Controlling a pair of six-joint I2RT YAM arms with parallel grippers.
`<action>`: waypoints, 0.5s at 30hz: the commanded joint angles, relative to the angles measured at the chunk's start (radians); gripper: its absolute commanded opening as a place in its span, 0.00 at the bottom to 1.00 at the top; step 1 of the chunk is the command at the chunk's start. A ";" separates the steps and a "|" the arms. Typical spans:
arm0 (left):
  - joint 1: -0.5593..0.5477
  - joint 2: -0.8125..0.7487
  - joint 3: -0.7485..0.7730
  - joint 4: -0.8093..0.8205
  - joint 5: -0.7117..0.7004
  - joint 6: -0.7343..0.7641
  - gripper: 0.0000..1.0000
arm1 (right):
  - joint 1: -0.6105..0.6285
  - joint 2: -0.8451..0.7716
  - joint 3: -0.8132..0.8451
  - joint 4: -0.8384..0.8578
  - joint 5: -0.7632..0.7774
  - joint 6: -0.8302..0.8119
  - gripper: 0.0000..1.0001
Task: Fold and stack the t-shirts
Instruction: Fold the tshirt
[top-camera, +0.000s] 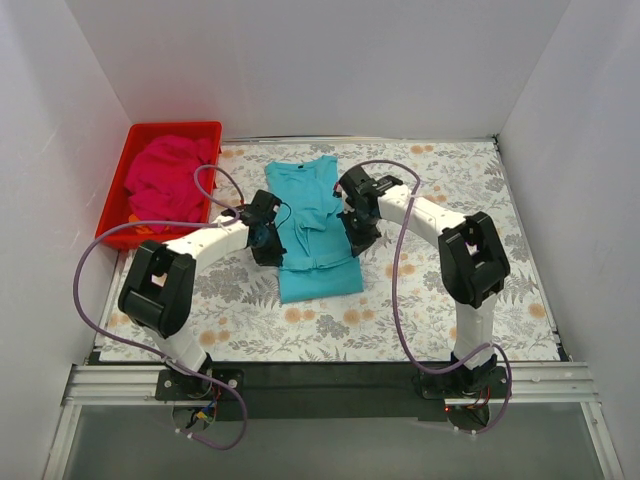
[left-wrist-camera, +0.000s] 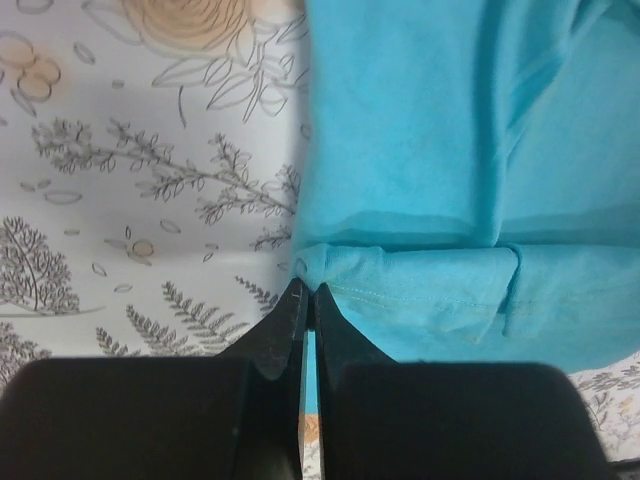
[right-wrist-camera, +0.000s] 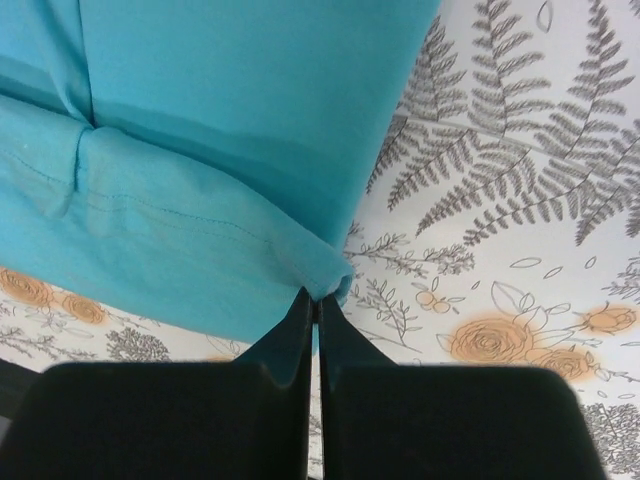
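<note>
Left gripper (left-wrist-camera: 307, 292): jaws clenched on the left corner of a folded-over edge of the blue t-shirt (left-wrist-camera: 450, 150), a sliver of cloth showing between the fingers. Right gripper (right-wrist-camera: 313, 298): jaws clenched on the opposite corner of the same fold. The shirt spans the gap between the two grippers and lies lengthwise on the flower-patterned table (top-camera: 430, 300), collar on the far side of them. Beyond the left gripper, to its left, the pink t-shirt (top-camera: 165, 180) lies bunched in the red tray (top-camera: 175, 127).
</note>
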 joint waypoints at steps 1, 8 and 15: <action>0.007 -0.014 0.045 0.089 -0.047 0.085 0.00 | -0.017 0.018 0.078 0.003 0.030 -0.036 0.01; 0.035 -0.012 0.066 0.132 -0.077 0.117 0.00 | -0.033 0.068 0.161 0.017 0.035 -0.053 0.01; 0.049 0.020 0.058 0.187 -0.087 0.125 0.00 | -0.043 0.122 0.201 0.038 0.035 -0.059 0.01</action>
